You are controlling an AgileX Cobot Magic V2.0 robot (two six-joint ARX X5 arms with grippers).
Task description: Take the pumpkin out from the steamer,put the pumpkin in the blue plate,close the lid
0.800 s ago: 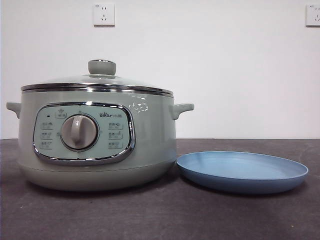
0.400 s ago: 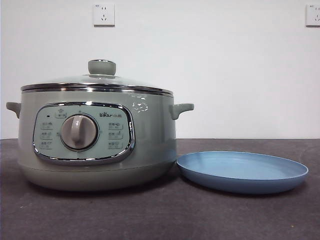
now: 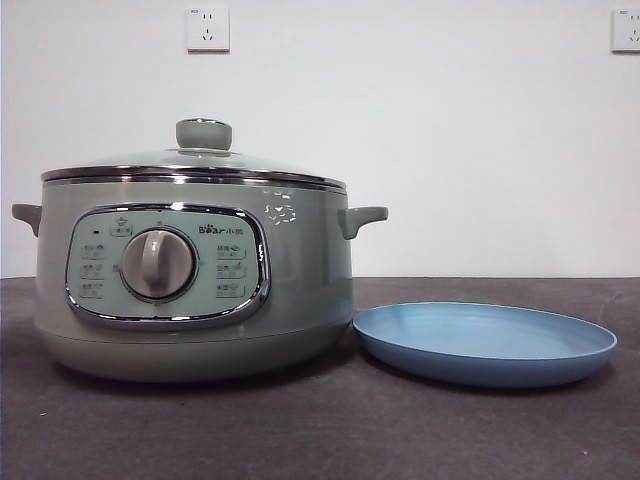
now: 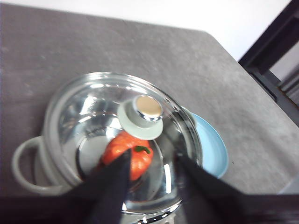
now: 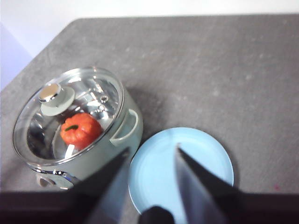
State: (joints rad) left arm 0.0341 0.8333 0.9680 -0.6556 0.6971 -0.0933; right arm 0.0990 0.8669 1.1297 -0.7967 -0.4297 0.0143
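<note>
Rising, both grippers' fingers [image 4: 114, 182] are opening, holding nothing (lid [image 4: 140, 114] on steamer [image 3: 190, 290]).

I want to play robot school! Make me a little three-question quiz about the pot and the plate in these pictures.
1. True or false: the lid is off the steamer.
2. Where is the pumpkin? A) on the plate B) inside the steamer C) on the table
3. Fill in: the plate is ____ in colour.

Key
1. False. The lid sits on the steamer, knob up.
2. B. It shows through the glass in both wrist views.
3. Blue. It lies beside the steamer with nothing on it, and the right gripper is above it with jaws open. The left gripper is open above the lid.
</note>
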